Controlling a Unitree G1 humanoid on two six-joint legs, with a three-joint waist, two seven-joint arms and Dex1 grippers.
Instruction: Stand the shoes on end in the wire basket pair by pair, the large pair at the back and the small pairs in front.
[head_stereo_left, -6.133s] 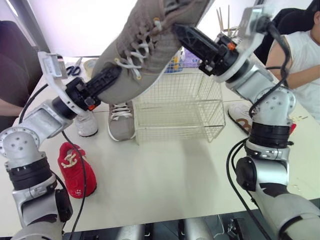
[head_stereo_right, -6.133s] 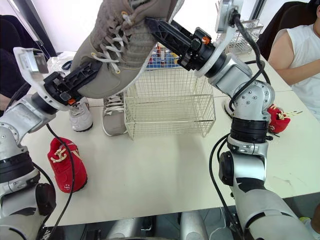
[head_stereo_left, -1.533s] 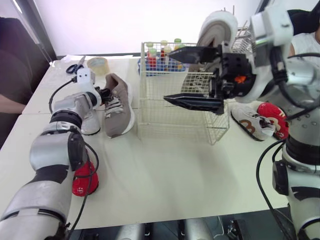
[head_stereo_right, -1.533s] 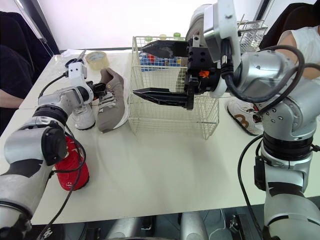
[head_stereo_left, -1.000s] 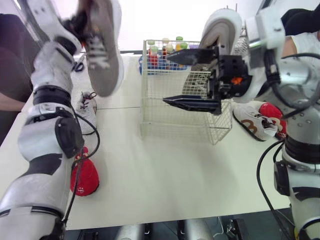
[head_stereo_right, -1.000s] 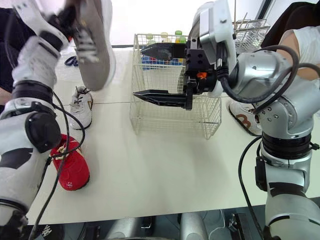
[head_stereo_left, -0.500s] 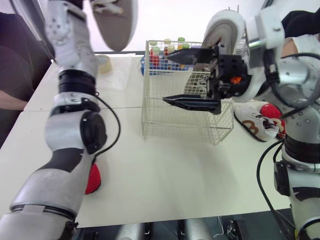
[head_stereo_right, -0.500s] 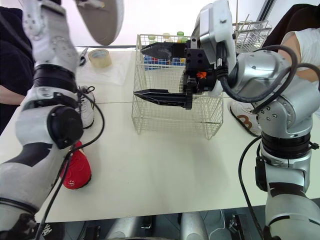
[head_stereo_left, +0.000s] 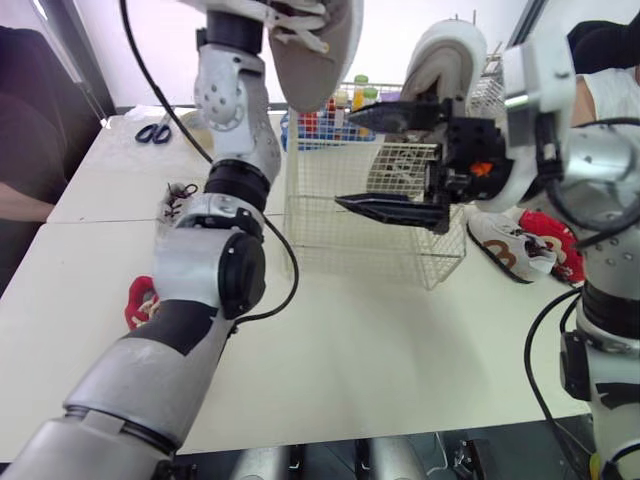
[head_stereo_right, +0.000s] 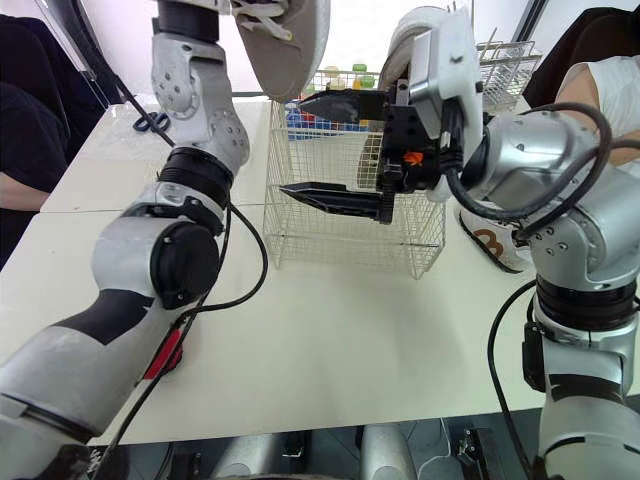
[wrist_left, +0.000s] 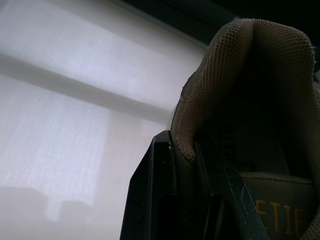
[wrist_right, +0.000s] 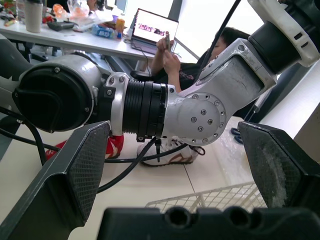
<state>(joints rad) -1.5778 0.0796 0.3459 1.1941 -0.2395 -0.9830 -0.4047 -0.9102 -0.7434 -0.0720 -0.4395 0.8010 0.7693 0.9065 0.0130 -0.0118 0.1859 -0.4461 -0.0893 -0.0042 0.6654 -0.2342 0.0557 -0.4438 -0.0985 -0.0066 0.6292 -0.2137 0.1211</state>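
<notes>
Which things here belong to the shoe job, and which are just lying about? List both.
Job: raised grey shoe, left hand, upright grey shoe, wire basket, left red shoe, right red shoe, white shoe.
Lying about: scissors, bottles, wire rack.

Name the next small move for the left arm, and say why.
Likely lower the grey shoe, held by the left gripper above the wire basket, into the back row beside its mate already standing there; the right gripper is open.
</notes>
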